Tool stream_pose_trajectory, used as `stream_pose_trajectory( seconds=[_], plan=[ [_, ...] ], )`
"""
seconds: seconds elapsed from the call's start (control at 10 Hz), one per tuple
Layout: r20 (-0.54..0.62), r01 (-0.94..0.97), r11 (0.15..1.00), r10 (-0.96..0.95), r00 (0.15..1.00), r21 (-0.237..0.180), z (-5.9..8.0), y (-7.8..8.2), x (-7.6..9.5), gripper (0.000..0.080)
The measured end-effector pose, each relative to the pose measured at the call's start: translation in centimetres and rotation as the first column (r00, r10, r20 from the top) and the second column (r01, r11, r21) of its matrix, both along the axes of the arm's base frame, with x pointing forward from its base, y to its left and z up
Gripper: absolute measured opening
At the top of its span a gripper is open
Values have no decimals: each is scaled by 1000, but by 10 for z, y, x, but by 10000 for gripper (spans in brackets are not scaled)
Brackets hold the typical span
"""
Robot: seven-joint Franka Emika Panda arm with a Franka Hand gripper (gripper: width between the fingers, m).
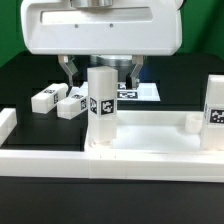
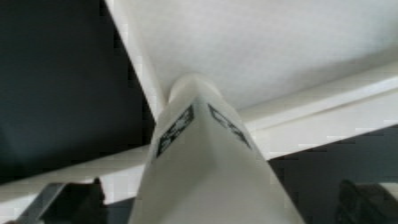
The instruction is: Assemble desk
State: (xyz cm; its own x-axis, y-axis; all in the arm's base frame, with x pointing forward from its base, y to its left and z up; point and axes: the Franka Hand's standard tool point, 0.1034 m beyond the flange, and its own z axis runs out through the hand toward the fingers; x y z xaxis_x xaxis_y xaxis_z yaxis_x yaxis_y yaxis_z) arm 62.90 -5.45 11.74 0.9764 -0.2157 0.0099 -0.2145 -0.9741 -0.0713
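Straddling the upright leg (image 1: 101, 105) on the panel (image 1: 150, 140), gripper (image 1: 100, 80) wide open, empty.

Upright leg (image 1: 101, 108) right under the gripper (image 1: 100, 78), bare panel (image 1: 150, 132) beside it, second upright leg (image 1: 214, 112) beyond, loose legs (image 1: 47, 99) behind

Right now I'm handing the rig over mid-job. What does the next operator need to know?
Gripper: open, with its fingers either side of the first leg's top and apparently clear of it.
Desk panel: lies flat at the front, rim up.
Done: the first leg stands upright in a corner of the panel, and the second leg stands upright at the exterior view's right. How firmly either is seated cannot be told.
Left: the third leg and fourth leg lie loose on the table at the exterior view's left, not yet fitted.
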Motion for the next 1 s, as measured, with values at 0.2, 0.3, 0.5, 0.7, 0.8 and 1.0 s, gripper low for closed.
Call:
stream_pose_trajectory(
  seconds=[0.2,0.3,0.5,0.7,0.8,1.0],
  plan=[
    [3,-208,978,208,978,-27,0,-2,0,649],
    [4,-266,963,266,964,-37,0,-1,1,649],
    [13,-379,924,381,925,-52,0,0,2,649],
    [15,-455,889,456,890,-53,0,-1,2,649],
    [15,-451,891,452,892,-53,0,-1,2,561],
    [15,-451,891,453,892,-53,0,-1,2,359]
  ],
)
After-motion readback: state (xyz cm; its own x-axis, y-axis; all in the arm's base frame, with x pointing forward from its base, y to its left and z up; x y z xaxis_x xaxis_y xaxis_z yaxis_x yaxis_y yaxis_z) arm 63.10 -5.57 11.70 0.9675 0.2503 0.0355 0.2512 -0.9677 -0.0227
